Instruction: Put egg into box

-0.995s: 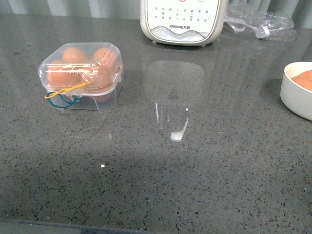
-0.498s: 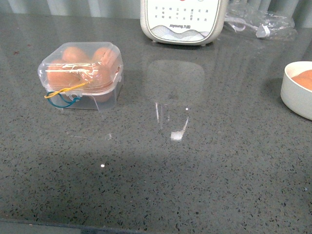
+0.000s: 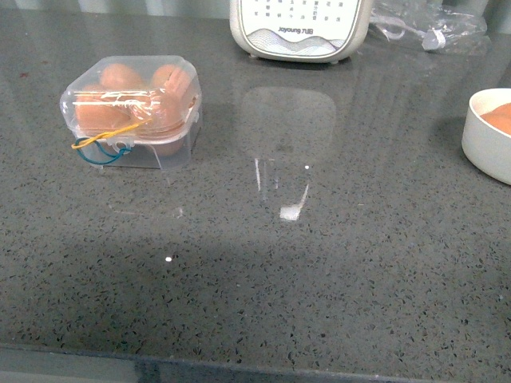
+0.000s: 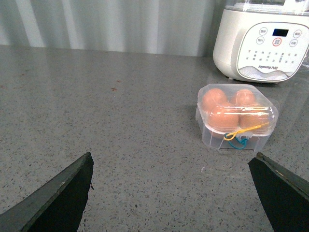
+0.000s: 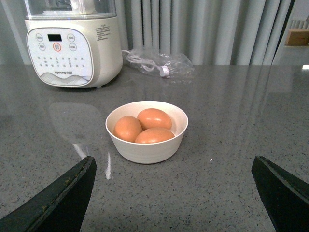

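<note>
Closed box (image 3: pixel 130 110) far left on the grey counter (image 3: pixel 319 263), four brown eggs inside, three eggs (image 5: pixel 145 127) in white bowl (image 5: pixel 147 150) far right, both grippers (image 4: pixel 169 193) (image 5: pixel 174 193) spread wide, empty.

So on the dark speckled countertop (image 3: pixel 319 303) there's the box (image 3: pixel 132 112) sitting over on the left, lid closed, brown eggs packed inside, with yellow and teal elastic bands (image 3: pixel 100 148) dangling off its front. Back center is a white appliance (image 3: pixel 302 28) with a button panel, reflecting in the counter. A clear plastic bag (image 3: pixel 427 24) lies just right of it. The white bowl (image 3: pixel 489 137) is cut off at the right edge, something orange inside.
</note>
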Robot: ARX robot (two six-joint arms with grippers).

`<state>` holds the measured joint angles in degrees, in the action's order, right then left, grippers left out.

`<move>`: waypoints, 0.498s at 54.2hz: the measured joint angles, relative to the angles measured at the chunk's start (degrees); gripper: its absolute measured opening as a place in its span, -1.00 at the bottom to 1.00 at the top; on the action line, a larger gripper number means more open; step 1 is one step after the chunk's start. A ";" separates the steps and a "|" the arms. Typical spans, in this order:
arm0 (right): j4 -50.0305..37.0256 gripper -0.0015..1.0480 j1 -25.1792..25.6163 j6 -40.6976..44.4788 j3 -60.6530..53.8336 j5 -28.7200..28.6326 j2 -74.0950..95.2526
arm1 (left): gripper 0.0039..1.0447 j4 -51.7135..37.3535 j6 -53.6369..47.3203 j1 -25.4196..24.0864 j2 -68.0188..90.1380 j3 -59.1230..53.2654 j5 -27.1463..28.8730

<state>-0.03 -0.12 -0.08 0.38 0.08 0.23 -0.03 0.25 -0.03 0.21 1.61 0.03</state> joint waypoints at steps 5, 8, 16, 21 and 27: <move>0.00 0.87 0.00 0.00 0.00 0.02 0.00 | 0.88 0.00 0.00 0.00 0.02 0.00 0.00; 0.00 0.87 0.00 0.02 0.00 0.00 0.00 | 0.88 0.00 0.00 0.00 0.02 -0.02 0.00; 0.00 0.87 0.00 0.02 0.00 0.00 0.00 | 0.88 0.00 -0.02 0.00 0.02 0.00 0.00; 0.00 0.87 0.00 0.00 0.00 0.02 0.00 | 0.88 0.00 -0.02 0.00 0.02 0.00 0.00; 0.00 0.87 0.00 0.02 0.00 0.00 0.00 | 0.88 0.00 0.00 0.00 0.00 0.00 0.00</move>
<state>-0.03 -0.12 -0.05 0.38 0.08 0.23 -0.03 0.25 -0.03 0.21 1.61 0.03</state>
